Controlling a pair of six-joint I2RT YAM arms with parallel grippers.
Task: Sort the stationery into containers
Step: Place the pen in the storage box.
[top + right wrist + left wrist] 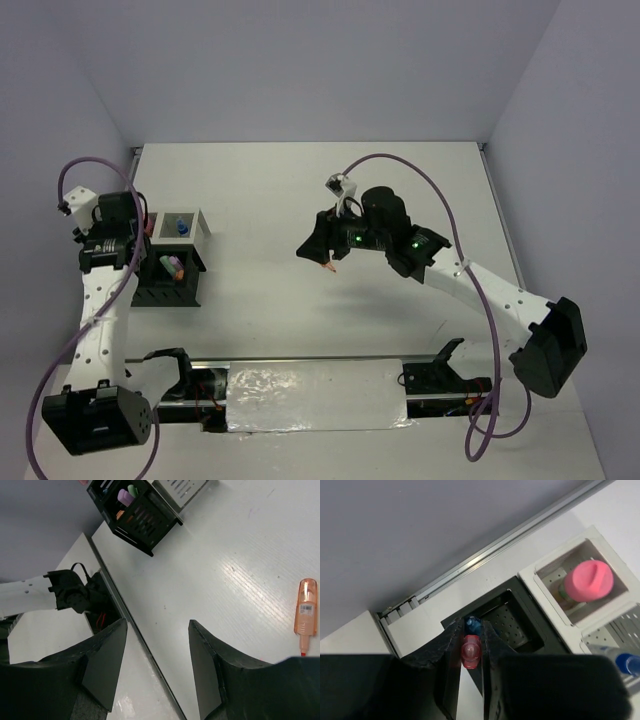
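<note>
My left claw (471,634), nearly closed, pinches a translucent pink pen (470,652) above the organizer's black bay (517,627), whose floor is perforated. The left wrist cam shows the pink-capped tube (590,580) in the white bay (540,582) next door. My right claw (157,626) stands open, holding nothing. Its cam shows a translucent orange highlighter (306,607) w/ barcode label, flat on the white table (225,555).
</note>
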